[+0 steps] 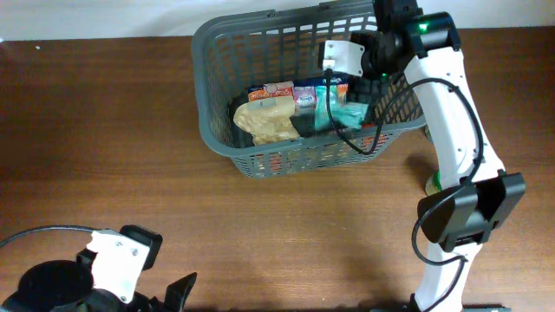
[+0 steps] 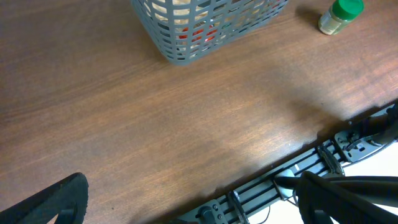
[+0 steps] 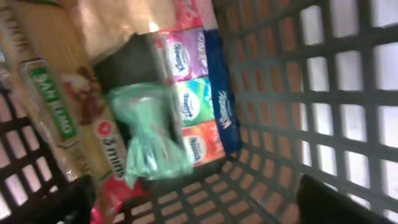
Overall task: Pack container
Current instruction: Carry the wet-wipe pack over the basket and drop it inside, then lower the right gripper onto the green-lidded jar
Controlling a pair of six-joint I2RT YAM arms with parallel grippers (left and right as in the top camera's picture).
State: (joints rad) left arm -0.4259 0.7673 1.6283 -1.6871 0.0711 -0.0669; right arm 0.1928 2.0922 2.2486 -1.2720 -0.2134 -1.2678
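The dark grey lattice container [image 1: 260, 160] stands at the back middle of the table and also shows in the left wrist view [image 2: 186, 46]. It holds a yellow bag [image 1: 264, 121], a pale green bag [image 1: 340, 113], a colourful tissue pack [image 3: 196, 93] and a box [image 3: 56, 106]. My right gripper [image 1: 375, 87] reaches down inside the container at its right end. Its fingers [image 3: 199, 208] are open and empty above the container's floor, beside the green bag [image 3: 149, 137]. My left gripper [image 1: 169, 295] is open and empty, high above the table's front left [image 2: 193, 205].
A small jar with a green cap [image 2: 339, 15] stands on the wooden table right of the container, partly hidden behind the right arm in the overhead view [image 1: 432, 182]. The table's front edge with a metal rail [image 2: 292, 174] shows at the bottom right of the left wrist view.
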